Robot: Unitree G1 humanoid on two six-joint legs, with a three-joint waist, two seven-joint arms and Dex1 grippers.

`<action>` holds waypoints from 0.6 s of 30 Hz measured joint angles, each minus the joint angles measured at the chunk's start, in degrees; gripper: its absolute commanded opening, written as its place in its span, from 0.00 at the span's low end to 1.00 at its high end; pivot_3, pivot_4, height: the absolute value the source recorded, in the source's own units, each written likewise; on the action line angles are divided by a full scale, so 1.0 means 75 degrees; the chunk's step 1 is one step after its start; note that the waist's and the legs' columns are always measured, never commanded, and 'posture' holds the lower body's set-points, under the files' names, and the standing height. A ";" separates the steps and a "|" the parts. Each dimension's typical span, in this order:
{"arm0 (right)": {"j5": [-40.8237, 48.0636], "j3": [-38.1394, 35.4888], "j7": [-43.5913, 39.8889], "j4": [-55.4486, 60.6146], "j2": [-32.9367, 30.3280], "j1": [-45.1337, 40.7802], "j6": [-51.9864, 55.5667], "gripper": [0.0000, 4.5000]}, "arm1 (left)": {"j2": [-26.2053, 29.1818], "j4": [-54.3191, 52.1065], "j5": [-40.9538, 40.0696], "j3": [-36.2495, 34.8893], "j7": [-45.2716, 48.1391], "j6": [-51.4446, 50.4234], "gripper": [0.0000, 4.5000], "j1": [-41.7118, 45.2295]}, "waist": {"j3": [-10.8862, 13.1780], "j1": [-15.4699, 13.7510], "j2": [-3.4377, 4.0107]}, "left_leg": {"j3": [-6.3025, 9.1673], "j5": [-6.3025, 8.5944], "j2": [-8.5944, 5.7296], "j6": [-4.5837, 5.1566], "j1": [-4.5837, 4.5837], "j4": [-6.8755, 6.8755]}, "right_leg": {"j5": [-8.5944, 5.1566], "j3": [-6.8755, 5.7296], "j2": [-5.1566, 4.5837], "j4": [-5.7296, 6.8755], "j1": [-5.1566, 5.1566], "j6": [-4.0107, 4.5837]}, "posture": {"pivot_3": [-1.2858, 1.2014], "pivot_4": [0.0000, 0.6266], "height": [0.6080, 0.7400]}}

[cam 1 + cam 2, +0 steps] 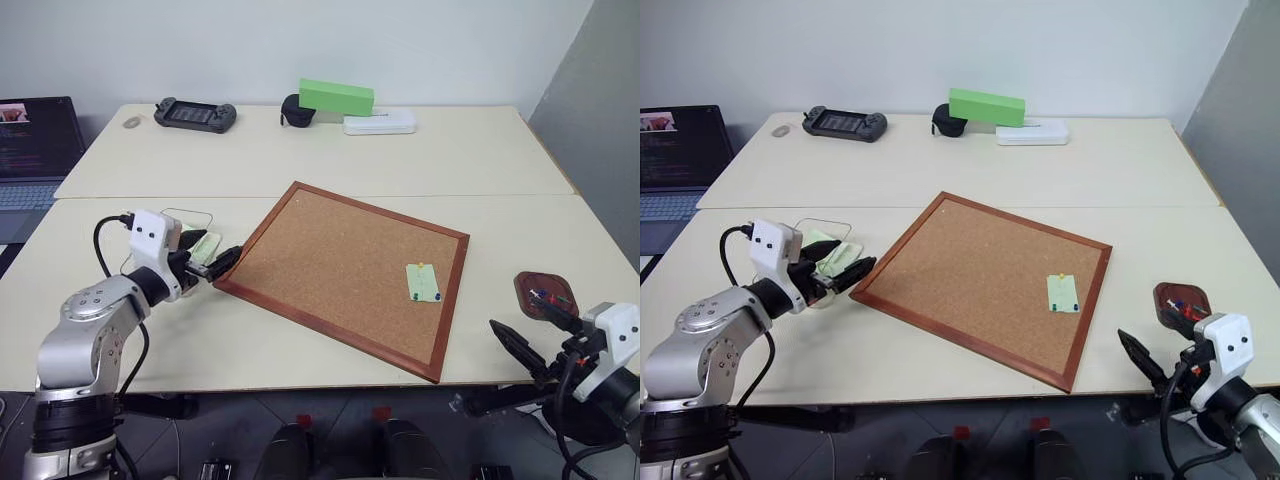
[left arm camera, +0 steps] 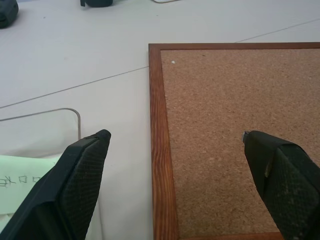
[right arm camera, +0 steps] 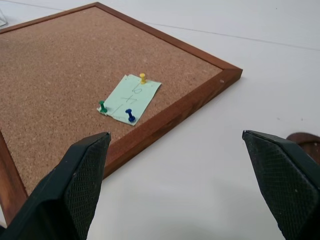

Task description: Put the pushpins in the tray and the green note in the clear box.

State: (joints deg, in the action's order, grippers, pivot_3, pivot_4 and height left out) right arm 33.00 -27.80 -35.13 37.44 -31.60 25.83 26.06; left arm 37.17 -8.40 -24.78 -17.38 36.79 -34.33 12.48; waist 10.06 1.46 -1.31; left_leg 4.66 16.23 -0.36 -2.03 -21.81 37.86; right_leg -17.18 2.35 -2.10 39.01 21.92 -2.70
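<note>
Note [image 3: 129,98] pinned on corkboard [image 3: 60,65], ahead of open R pincer [image 3: 175,185].

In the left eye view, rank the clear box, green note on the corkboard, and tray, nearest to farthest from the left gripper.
1. Clear box, right beside the left gripper.
2. Green note, pinned near the corkboard's right edge.
3. Tray, far right on the table.

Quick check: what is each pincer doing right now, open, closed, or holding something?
Left pincer: open, holding nothing, at the corkboard's corner.
Right pincer: open, holding nothing, near the tray.
</note>
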 measured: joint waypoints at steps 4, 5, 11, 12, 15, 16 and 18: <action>0.0001 0.0000 -0.0006 0.0000 -0.0012 0.0004 0.0017 1.00 | 0.0069 0.0003 0.0004 0.0000 0.0006 -0.0023 1.00 0.0011 | 0.0000 0.0002 0.0000 | -0.0006 0.0000 -0.0002 0.0000 0.0000 0.0001 | 0.0000 -0.0004 0.0002 0.0000 0.0000 0.0000 | 0.52 0.24 1.00; 0.0001 0.0000 0.0001 0.0002 -0.0012 0.0005 0.0021 1.00 | 0.0095 0.0017 0.0009 0.0000 0.0005 -0.0022 1.00 0.0028 | 0.0000 0.0002 0.0000 | -0.0008 0.0000 -0.0002 0.0000 0.0001 0.0001 | 0.0000 -0.0004 0.0002 0.0000 0.0000 0.0000 | 0.52 0.24 1.00; 0.0041 0.0001 0.0034 0.0155 -0.0008 0.0112 0.0079 1.00 | 0.0140 0.0135 0.0028 0.0050 -0.0007 -0.0018 1.00 0.0126 | 0.0000 0.0002 0.0000 | -0.0007 0.0000 -0.0003 0.0000 0.0001 0.0000 | 0.0000 -0.0005 0.0002 0.0000 0.0000 0.0000 | 0.52 0.24 1.00; 0.0042 0.0000 0.0045 0.0184 -0.0007 0.0110 0.0085 1.00 | 0.0135 0.0135 0.0027 0.0081 -0.0003 -0.0017 1.00 0.0134 | 0.0000 0.0002 0.0000 | -0.0008 0.0000 -0.0003 0.0000 0.0002 0.0001 | 0.0000 -0.0004 0.0002 0.0000 0.0000 0.0000 | 0.52 0.24 1.00; 0.0042 0.0001 0.0088 0.0247 0.0002 0.0107 0.0099 1.00 | 0.0120 0.0135 0.0023 0.0146 0.0012 -0.0016 1.00 0.0187 | 0.0000 0.0002 0.0000 | -0.0007 0.0000 -0.0002 0.0000 0.0001 0.0001 | 0.0000 -0.0005 0.0002 0.0000 0.0000 0.0000 | 0.52 0.24 1.00; 0.0042 0.0006 0.0122 0.0267 0.0014 0.0106 0.0103 1.00 | 0.0121 0.0135 0.0023 0.0186 0.0022 -0.0010 1.00 0.0215 | 0.0000 0.0002 0.0000 | -0.0007 0.0000 -0.0003 0.0000 0.0001 0.0001 | 0.0000 -0.0005 0.0002 0.0000 0.0000 0.0000 | 0.52 0.24 1.00; 0.0040 0.0068 0.0218 0.0359 0.0056 0.0107 0.0112 1.00 | 0.0121 0.0150 0.0019 0.0231 0.0052 -0.0010 1.00 0.0269 | 0.0000 0.0002 0.0000 | -0.0006 0.0000 -0.0002 0.0000 0.0001 0.0001 | 0.0000 -0.0005 0.0003 0.0000 0.0000 0.0000 | 0.52 0.24 1.00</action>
State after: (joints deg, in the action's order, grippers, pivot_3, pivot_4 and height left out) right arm 33.30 -27.29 -33.49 40.13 -31.18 26.63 26.90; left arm 38.08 -7.27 -24.64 -15.65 37.17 -34.40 14.50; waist 10.06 1.48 -1.31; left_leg 4.62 16.23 -0.38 -2.03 -21.80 37.86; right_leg -17.18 2.31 -2.08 39.01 21.92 -2.70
